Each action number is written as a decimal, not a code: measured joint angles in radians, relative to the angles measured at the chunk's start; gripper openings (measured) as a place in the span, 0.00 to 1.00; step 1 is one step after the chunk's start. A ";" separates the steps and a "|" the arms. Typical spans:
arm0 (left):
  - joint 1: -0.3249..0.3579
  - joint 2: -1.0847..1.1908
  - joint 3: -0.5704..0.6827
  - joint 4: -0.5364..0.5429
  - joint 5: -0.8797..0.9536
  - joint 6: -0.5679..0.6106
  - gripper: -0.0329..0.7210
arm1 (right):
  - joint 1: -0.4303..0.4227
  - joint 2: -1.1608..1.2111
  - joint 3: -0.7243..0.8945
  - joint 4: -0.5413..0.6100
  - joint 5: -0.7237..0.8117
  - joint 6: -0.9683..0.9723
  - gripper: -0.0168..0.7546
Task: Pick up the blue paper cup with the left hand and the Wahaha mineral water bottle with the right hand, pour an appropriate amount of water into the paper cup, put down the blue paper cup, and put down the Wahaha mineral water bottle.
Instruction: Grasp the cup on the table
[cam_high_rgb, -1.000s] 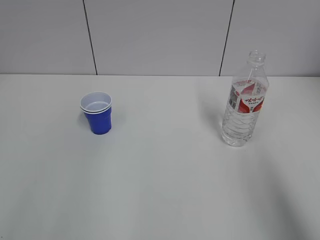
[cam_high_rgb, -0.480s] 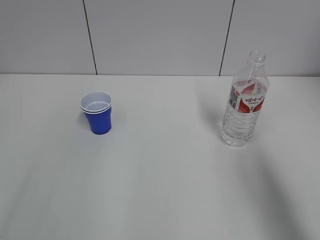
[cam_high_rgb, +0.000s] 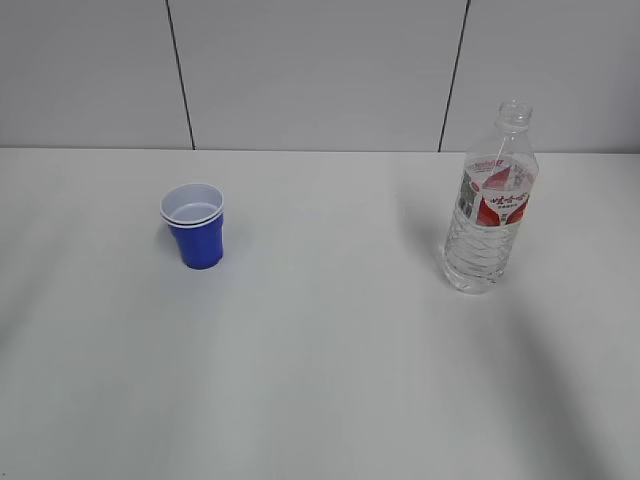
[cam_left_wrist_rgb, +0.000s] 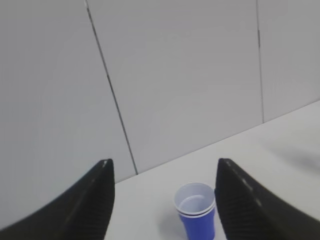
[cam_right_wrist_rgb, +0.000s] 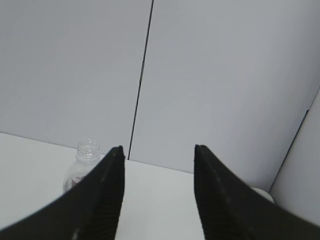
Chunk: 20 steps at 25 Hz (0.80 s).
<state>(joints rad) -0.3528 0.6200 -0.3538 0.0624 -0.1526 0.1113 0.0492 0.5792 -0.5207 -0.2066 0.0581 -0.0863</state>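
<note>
Nothing is held yet. The blue paper cup (cam_high_rgb: 193, 226) stands upright on the white worktop (cam_high_rgb: 320, 380), left of centre, w/ a doubled white rim. The Wahaha mineral water bottle (cam_high_rgb: 490, 200) stands upright well apart from it, on the right, neck uncapped. Water inside can't be made out clearly.

No arm is seen in the exterior view. In the left wrist view the left hand (cam_left_wrist_rgb: 162, 200) is seen w/ jaws spread wide and empty; the cup (cam_left_wrist_rgb: 196, 210) is framed between the fingers but lies ahead, nearer the right finger than the left. In the right wrist view the right hand (cam_right_wrist_rgb: 157, 192) is likewise seen w/ jaws parted and empty; the bottle (cam_right_wrist_rgb: 82, 167) sits off to the left, partly hidden behind the left finger, not between them.

Risks judged from here:
- Right approach is not centred on the bottle; if driven straight, the bottle could be clipped by a finger and tipped, and w/o a cap water would be spilled.
- Cup is light and apparently nested; an off-centre closure could push it over, crush the rim, or lift only one layer.
- Thin ribbed bottle could be squeezed too hard, forcing water out of the neck.
- Over-tilt in pouring could overfill the small cup.
</note>
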 joint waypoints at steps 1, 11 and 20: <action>-0.012 0.042 0.000 -0.025 -0.041 0.002 0.68 | 0.000 0.009 0.000 0.000 0.000 0.000 0.47; -0.020 0.495 0.000 -0.137 -0.481 0.002 0.68 | 0.000 0.037 0.000 0.000 -0.005 0.000 0.47; -0.023 0.901 0.000 -0.150 -0.881 -0.012 0.68 | 0.000 0.193 0.000 0.030 -0.150 0.018 0.47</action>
<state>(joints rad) -0.3754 1.5210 -0.3538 -0.0875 -1.0332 0.0990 0.0492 0.7725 -0.5207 -0.1762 -0.0917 -0.0679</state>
